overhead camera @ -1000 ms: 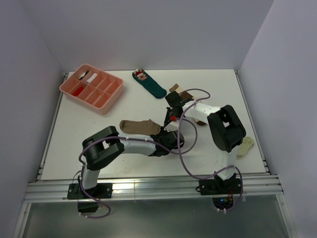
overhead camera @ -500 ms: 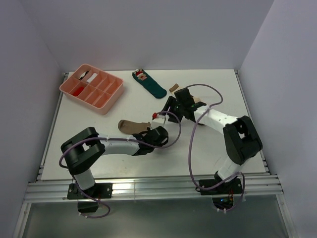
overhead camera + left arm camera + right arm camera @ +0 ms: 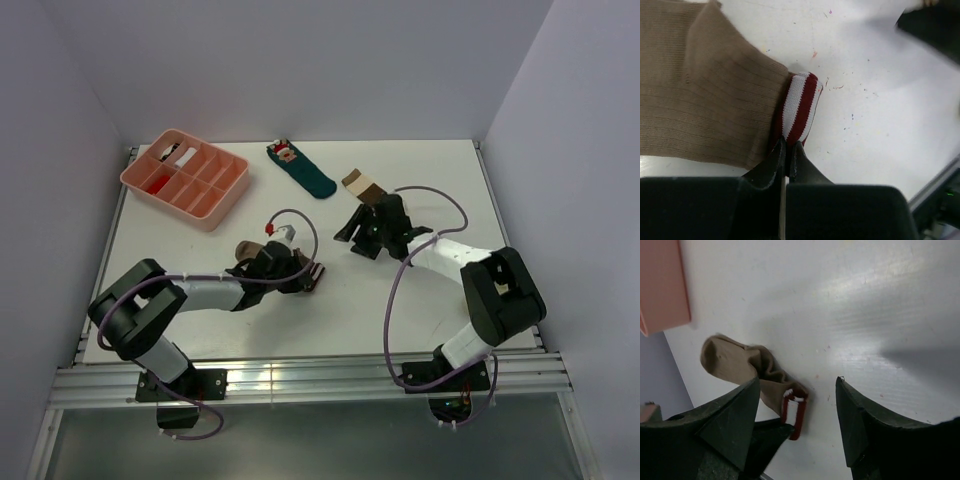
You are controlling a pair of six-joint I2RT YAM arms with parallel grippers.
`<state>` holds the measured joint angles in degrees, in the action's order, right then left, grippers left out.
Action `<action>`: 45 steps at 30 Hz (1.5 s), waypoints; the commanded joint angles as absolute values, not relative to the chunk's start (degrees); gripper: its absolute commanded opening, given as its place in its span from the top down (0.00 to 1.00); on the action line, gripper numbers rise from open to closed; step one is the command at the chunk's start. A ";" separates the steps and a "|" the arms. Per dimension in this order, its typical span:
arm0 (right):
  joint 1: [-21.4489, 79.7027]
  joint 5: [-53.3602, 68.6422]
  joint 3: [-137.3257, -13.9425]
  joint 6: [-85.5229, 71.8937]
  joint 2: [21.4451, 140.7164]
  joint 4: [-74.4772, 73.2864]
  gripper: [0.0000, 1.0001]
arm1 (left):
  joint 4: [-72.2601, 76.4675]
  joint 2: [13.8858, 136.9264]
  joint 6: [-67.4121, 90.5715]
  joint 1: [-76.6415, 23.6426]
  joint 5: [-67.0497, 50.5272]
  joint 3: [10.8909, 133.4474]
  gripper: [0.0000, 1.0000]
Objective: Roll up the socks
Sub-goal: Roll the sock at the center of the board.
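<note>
Left gripper (image 3: 308,275) is down on the table (image 3: 400,320), toward the arm bases from the pink tray (image 3: 185,177) and off to its right. Its jaws are pressed right together, pinching the tan sock (image 3: 250,252). The left wrist view shows it clearly: the closed fingertips (image 3: 788,146) bite the sock's edge just where the ribbed tan fabric (image 3: 700,100) meets a red-and-white striped cuff (image 3: 800,107). The sock lies bunched on the table below the tray's right end, its cuff end pointing away from the tray.

Right gripper (image 3: 362,240) sits well to the tray's right, low over the table, jaws spread wide with nothing between them. Its own camera looks back toward the tray (image 3: 660,285), and between the parted fingers (image 3: 798,382) the striped cuff and the left gripper's tip show, farther off. Beyond them lies the rest of the tan sock (image 3: 740,362).

The banded sock (image 3: 362,186) lies to the right of the tray, just behind the right gripper on its far side, not held. The teal sock (image 3: 300,168) lies between it and the tray, close to the tray's right corner.
</note>
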<state>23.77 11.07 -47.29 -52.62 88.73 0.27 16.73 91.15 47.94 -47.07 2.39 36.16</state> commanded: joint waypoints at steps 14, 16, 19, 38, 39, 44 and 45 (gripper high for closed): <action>34.01 14.41 -38.32 -55.28 90.70 14.76 0.36 | 37.78 92.11 67.14 -36.30 -16.61 21.45 1.00; 34.80 15.03 -37.36 -56.60 91.93 17.66 0.37 | 38.49 92.11 68.46 -35.86 -17.14 20.66 0.99; 35.59 15.38 -37.35 -57.30 93.78 18.89 0.38 | 39.28 92.37 69.78 -35.51 -17.40 20.04 0.99; 37.44 16.61 -35.77 -57.66 101.34 23.04 0.83 | 48.08 98.61 73.74 -34.37 -21.45 18.46 0.99; 37.44 16.00 -36.73 -57.22 101.08 21.98 0.89 | 47.64 98.61 73.48 -34.37 -21.53 18.89 0.99; 37.35 11.87 -42.70 -51.61 98.62 8.39 1.00 | 40.46 97.48 69.18 -34.45 -20.22 21.27 0.95; 37.35 10.30 -45.06 -50.90 98.53 6.09 1.00 | 38.69 97.04 68.30 -34.45 -19.69 22.49 0.86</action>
<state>36.99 16.69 -40.58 -56.12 99.79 17.56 47.03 97.38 72.86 -34.41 -20.93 20.56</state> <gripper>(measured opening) 0.042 0.097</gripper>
